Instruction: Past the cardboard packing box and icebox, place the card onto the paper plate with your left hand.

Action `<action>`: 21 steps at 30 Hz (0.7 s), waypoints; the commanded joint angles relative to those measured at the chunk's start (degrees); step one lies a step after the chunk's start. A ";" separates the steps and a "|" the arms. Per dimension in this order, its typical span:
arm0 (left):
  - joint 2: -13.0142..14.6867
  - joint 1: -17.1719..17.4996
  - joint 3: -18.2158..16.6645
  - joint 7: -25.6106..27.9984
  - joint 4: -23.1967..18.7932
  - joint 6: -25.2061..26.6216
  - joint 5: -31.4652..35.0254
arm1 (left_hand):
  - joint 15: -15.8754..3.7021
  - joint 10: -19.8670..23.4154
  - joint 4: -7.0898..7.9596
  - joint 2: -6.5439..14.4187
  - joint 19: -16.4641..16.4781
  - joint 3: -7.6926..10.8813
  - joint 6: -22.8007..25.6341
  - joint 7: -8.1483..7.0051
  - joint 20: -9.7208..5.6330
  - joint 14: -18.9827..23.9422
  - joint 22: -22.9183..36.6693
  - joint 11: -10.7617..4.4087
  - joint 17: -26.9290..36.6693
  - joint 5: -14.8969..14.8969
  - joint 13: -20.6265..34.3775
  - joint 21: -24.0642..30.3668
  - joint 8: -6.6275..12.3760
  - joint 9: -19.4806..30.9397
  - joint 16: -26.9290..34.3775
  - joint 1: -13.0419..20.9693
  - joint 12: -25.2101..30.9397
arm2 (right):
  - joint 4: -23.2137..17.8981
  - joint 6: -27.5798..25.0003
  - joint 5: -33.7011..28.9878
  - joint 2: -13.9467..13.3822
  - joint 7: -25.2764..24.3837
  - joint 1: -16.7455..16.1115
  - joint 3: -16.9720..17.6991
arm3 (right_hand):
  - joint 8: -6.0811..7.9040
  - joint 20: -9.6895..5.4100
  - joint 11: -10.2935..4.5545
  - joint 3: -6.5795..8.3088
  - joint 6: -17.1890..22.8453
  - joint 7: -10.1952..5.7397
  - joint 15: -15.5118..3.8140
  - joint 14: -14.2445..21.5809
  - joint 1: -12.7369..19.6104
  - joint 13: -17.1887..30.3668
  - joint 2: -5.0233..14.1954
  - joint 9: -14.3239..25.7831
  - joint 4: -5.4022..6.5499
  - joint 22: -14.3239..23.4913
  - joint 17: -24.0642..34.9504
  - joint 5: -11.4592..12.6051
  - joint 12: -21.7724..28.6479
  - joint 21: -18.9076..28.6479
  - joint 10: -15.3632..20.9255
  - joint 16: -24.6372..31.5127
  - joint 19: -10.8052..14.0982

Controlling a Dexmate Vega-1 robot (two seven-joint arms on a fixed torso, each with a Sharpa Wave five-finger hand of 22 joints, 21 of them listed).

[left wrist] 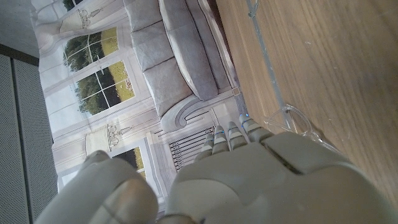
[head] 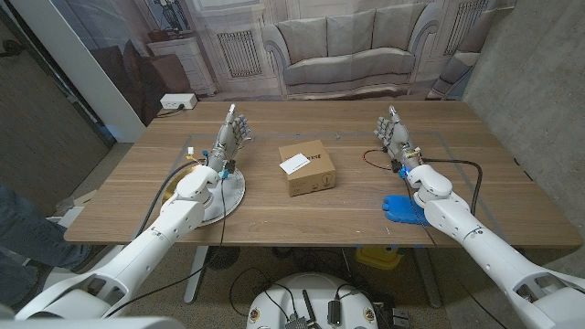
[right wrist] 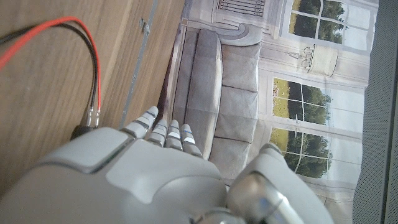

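One card (head: 295,164) lies slantwise atop the cardboard packing box (head: 308,170).

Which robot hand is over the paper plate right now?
The left robot hand, above the plate beside the box. The right robot hand is over bare table.

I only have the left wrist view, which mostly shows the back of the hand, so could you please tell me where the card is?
Observer: The card lies on top of the cardboard box, mid-table.
Operator: Thank you; and where is the paper plate?
Observer: The paper plate sits under the left forearm, left of the box.
Operator: Is the left hand holding anything?
Observer: No, the left hand is empty, fingers extended.
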 commanded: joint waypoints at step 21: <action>2.96 -2.05 1.74 -0.63 -1.95 3.41 3.30 | 0.13 0.80 -0.05 1.35 -0.14 0.34 0.51 0.25 -3.25 0.55 0.11 -0.11 0.03 0.82 0.08 0.52 0.69 0.23 0.67 1.64 0.74 | -1.66 0.37 -0.56 -0.33 -2.33 -1.73 0.44 | 0.55 0.03 0.13 0.24 0.52 0.31 0.39 0.48 0.50 0.15 0.19 0.07 -0.09 0.12 0.28 0.27 0.47 0.49 0.38 0.48 0.64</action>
